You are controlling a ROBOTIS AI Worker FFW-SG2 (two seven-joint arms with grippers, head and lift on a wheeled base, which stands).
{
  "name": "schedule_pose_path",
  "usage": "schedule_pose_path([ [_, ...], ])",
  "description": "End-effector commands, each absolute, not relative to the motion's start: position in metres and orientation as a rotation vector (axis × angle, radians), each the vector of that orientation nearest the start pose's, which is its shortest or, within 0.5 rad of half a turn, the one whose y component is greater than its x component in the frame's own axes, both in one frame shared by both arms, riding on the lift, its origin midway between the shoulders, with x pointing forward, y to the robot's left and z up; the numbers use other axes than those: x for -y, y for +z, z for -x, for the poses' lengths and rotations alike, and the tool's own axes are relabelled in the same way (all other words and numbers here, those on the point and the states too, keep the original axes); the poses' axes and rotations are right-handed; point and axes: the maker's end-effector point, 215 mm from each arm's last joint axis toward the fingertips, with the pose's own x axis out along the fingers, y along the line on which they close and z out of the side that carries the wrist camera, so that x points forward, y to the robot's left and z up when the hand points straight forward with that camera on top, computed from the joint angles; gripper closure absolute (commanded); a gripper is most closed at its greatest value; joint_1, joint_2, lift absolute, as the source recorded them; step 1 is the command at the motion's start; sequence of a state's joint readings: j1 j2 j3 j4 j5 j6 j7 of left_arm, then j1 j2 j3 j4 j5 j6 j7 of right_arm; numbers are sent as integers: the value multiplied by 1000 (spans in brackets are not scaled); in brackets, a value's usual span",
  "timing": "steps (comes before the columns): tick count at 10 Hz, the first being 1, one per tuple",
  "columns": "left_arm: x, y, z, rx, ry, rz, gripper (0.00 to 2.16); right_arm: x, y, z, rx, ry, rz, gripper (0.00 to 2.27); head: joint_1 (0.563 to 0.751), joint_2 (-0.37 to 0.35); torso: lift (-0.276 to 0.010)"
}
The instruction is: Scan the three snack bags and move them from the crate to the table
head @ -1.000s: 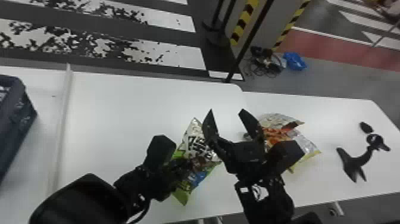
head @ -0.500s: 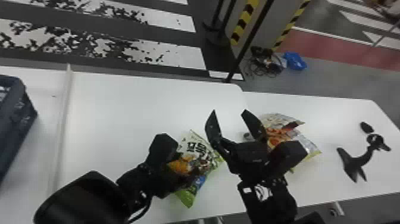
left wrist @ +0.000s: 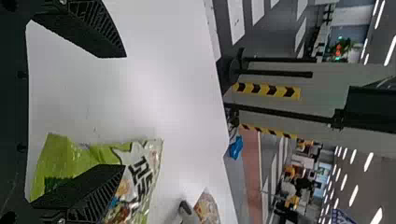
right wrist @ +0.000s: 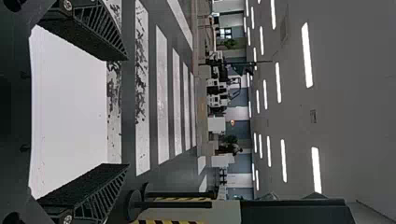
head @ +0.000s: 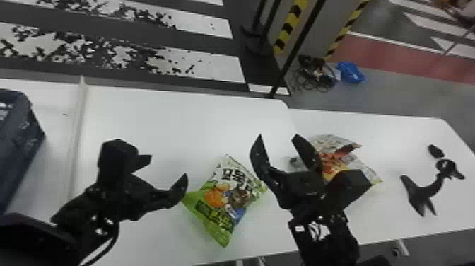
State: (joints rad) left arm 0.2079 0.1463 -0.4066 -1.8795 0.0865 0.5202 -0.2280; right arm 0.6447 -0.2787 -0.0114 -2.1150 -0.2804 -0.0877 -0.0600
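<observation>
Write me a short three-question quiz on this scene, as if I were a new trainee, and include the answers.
1. True or false: the green-and-white snack bag lies on the white table.
2. Where does the crate show in the head view?
a) At the left edge
b) At the right edge
c) In the middle
3. Fill in the blank, open or shut: the left gripper and the right gripper both stand ____.

Key: 1. true; 2. a; 3. open

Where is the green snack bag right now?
In the head view, the green snack bag lies on the white table, between the left hand and right hand.
</observation>
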Motion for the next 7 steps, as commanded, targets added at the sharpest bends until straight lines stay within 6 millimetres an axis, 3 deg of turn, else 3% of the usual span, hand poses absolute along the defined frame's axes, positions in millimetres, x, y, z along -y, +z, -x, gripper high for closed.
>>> schedule_pose_path([
  [1, -43, -433, -443, -410, -556, 31, 29, 259, -335, -406, -38, 72, -50, 66, 695, -350, -62],
  [3, -106, -383, -451, -230, -388, 14, 29, 252, -348, -404, -57, 78, -60, 70, 695, -280, -62],
  [4, -132, -368, -446, -178, -323, 13, 29, 247, -353, -402, -63, 85, -57, 70, 695, -221, -62],
  [6, -175, -355, -429, -105, -228, 9, 29, 234, -363, -396, -78, 110, -24, 70, 695, -138, -62],
  [7, -191, -346, -421, -69, -205, 16, 29, 218, -373, -387, -91, 141, 43, 70, 695, -117, -62],
])
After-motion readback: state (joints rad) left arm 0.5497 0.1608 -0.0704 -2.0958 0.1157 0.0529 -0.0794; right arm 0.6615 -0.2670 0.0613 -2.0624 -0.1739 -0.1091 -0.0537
